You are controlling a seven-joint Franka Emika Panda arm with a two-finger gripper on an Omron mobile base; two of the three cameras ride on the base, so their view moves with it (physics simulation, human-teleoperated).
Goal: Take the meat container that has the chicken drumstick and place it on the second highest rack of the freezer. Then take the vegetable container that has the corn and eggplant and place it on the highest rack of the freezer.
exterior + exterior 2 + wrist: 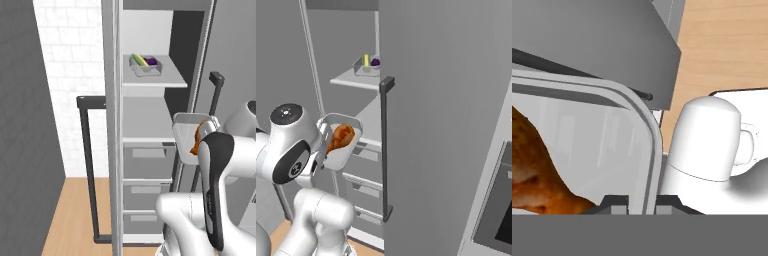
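Now gripper (643, 204) clamped on meat container (341, 145) rim, chicken drumstick (340, 137) inside, beside open freezer (150, 125).

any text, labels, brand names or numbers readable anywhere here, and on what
None: nothing readable shows in any view.
The meat container with the chicken drumstick is plain, with no label.
The vegetable container on the freezer shelf shows no print.
The freezer drawers are blank grey.

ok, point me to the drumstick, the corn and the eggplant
drumstick (341, 136), right base view, on its thick meaty end
corn (138, 59), left base view, mid-cob in the shelf tray
eggplant (150, 61), left base view, on its purple body
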